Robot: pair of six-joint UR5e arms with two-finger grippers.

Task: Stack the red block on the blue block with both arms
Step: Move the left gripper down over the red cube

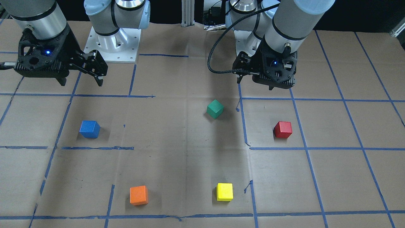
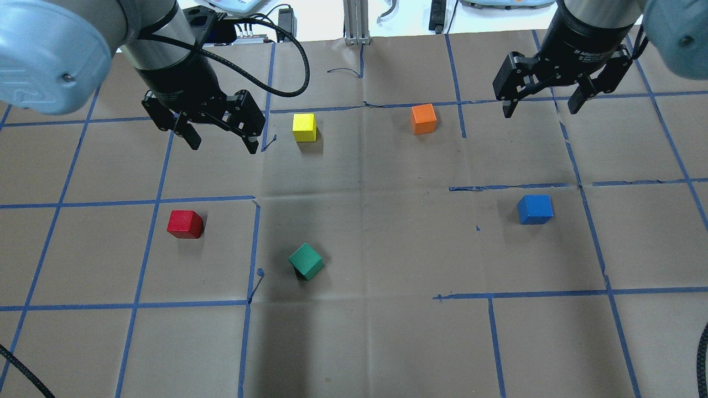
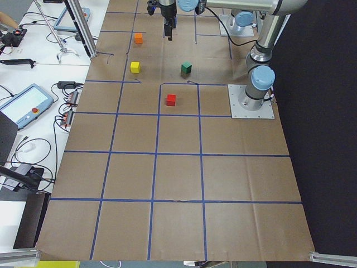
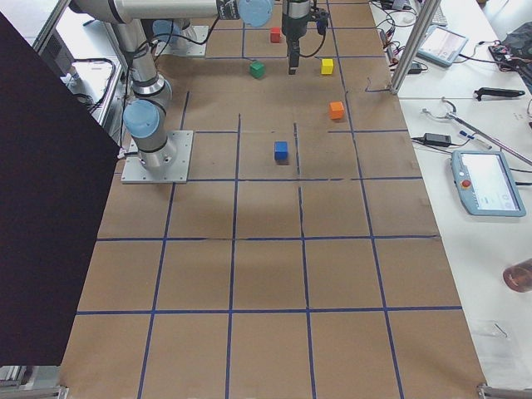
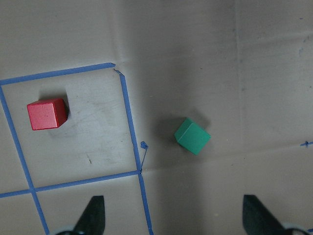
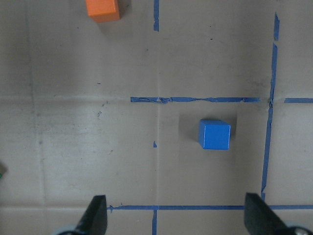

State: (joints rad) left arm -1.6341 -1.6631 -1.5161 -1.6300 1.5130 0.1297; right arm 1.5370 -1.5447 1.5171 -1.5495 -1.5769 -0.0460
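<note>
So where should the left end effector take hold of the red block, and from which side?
Probably from straight above, closing on two opposite side faces of the red block. It sits flat with nothing touching it, the green block well apart, so the open left end effector has room either side.

Matt red block (image 2: 185,224), seemingly paper-covered table (image 2: 387,342)
</note>
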